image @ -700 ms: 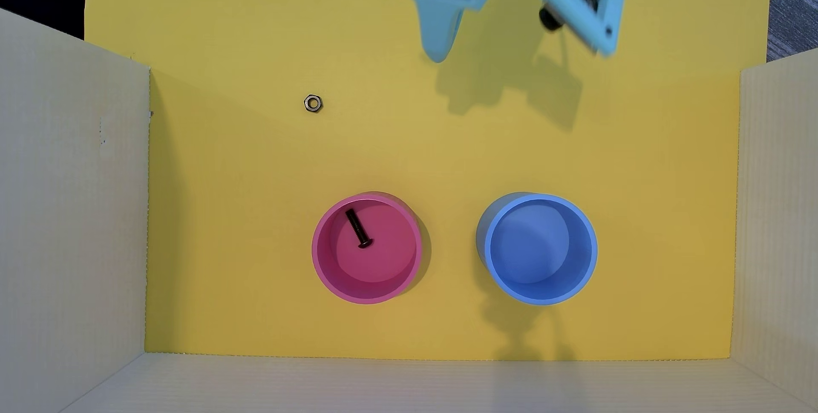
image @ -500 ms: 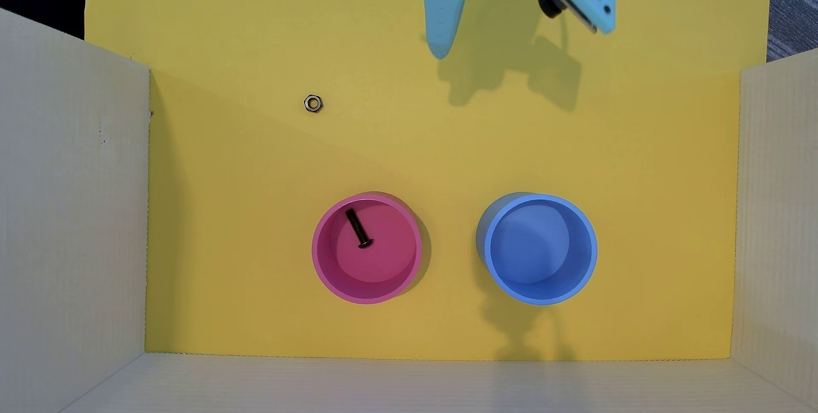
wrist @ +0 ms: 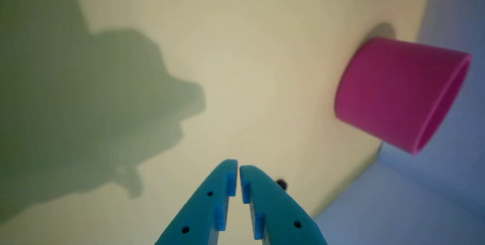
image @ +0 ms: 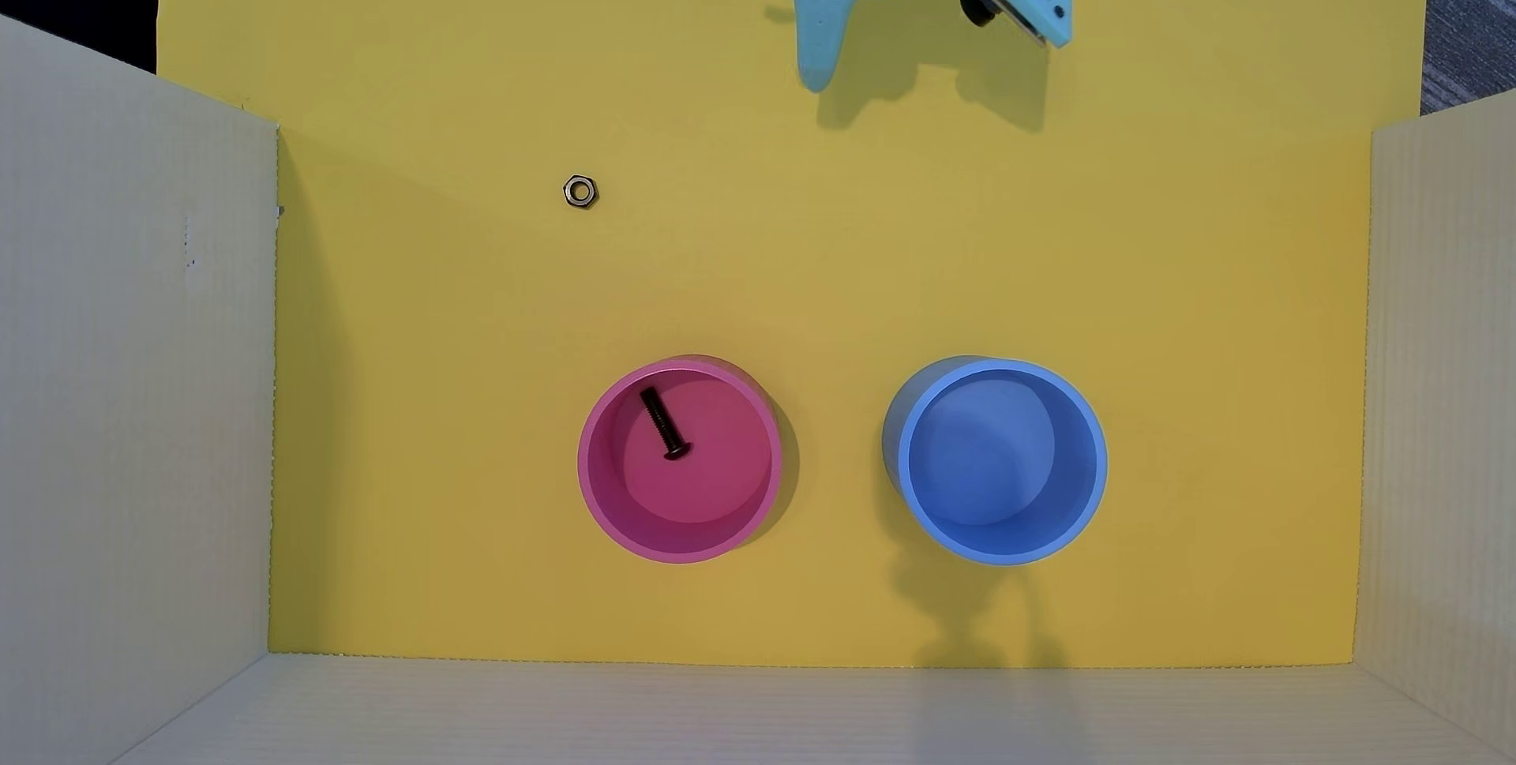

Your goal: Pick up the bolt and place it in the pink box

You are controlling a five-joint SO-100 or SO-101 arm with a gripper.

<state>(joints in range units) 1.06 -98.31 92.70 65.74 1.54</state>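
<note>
The small black bolt [image: 664,425] lies inside the pink box [image: 592,486], slanted on its flat bottom with the head toward the middle. The pink box stands on the yellow mat, left of the blue cup in the overhead view. My light-blue gripper [image: 816,80] is at the top of the overhead view, far from the box and above bare mat. In the wrist view the gripper [wrist: 238,165] has its fingertips almost touching with nothing between them. The pink box [wrist: 394,89] shows on its side at the right there; the bolt is hidden in that view.
A silvery hex nut [image: 580,192] lies on the mat up and left of the pink box; a small dark spot by my finger in the wrist view [wrist: 281,184] may be it. A blue round cup [image: 910,478] stands right of the pink box. White corrugated walls [image: 131,404] enclose the mat.
</note>
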